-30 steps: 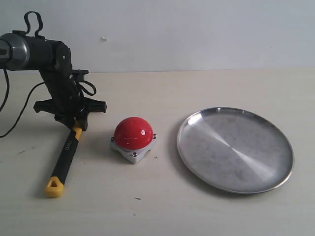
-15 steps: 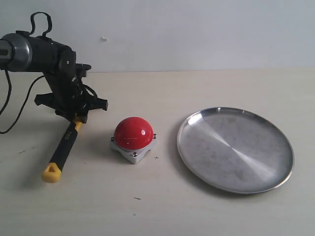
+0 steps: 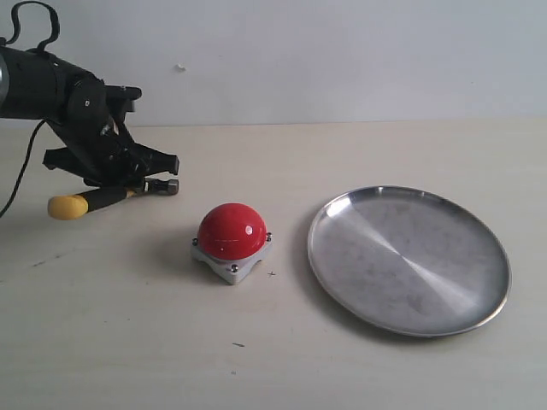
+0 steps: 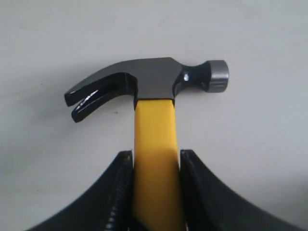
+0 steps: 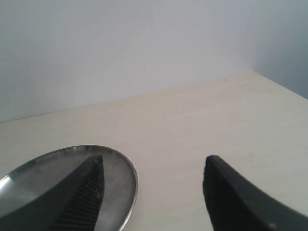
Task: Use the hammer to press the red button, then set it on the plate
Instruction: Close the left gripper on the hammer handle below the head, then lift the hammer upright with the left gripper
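My left gripper is shut on the hammer, gripping its yellow handle just below the dark head. The hammer hangs off the table, nearly level: its yellow loop points left and its head points right toward the red button. The button sits on its grey base mid-table, a little right of and nearer than the hammer head. The silver plate lies to the right, with nothing on it. My right gripper is open and holds nothing, beside the plate's rim; the exterior view does not show it.
A black cable trails from the left arm down to the table at the far left. A pale wall backs the table. Bare tabletop lies in front of the button and plate.
The left arm has risen. The hammer has swung from a slant with its loop on the table to nearly level in the air.
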You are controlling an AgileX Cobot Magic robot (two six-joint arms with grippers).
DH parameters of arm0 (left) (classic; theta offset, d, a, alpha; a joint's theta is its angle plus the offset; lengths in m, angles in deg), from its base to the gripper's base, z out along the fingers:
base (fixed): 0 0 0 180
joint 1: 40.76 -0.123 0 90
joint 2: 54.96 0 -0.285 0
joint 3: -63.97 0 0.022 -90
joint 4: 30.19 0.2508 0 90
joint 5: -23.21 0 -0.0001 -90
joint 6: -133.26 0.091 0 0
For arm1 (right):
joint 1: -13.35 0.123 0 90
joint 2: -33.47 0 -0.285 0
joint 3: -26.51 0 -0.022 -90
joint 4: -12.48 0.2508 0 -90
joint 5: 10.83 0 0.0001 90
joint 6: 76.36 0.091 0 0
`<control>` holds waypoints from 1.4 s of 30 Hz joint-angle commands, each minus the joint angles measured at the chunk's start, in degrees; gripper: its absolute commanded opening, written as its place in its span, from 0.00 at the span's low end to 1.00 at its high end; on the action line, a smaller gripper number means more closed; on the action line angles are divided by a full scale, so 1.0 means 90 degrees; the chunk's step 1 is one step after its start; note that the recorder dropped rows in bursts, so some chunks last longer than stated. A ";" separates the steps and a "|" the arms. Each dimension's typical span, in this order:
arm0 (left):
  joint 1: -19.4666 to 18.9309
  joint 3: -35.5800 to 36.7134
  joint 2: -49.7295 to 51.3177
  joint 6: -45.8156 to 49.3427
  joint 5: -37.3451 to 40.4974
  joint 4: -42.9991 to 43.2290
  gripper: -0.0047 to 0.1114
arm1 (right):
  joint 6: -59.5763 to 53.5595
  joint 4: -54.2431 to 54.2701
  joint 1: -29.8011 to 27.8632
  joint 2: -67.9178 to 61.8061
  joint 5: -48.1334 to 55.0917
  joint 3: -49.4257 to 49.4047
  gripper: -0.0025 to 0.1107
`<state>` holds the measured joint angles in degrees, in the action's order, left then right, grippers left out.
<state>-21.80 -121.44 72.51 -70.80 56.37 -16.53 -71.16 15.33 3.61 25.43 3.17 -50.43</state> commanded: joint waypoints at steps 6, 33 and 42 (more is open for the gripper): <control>0.0035 -0.0001 -0.0123 0.0030 0.0639 0.0061 0.04 | 0.0004 0.0013 -0.0031 0.0028 -0.0048 -0.0030 0.54; 0.0047 -0.0001 0.0530 0.0665 0.1760 -0.0997 0.05 | 0.0004 0.0013 -0.0031 0.0028 -0.0048 -0.0030 0.54; 0.0047 -0.0001 0.0533 0.0812 0.1771 -0.0986 0.30 | 0.0004 0.0013 -0.0031 0.0028 -0.0048 -0.0030 0.54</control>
<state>-21.70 -121.44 77.00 -64.12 72.26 -25.44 -71.16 15.33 3.61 25.43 3.17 -50.43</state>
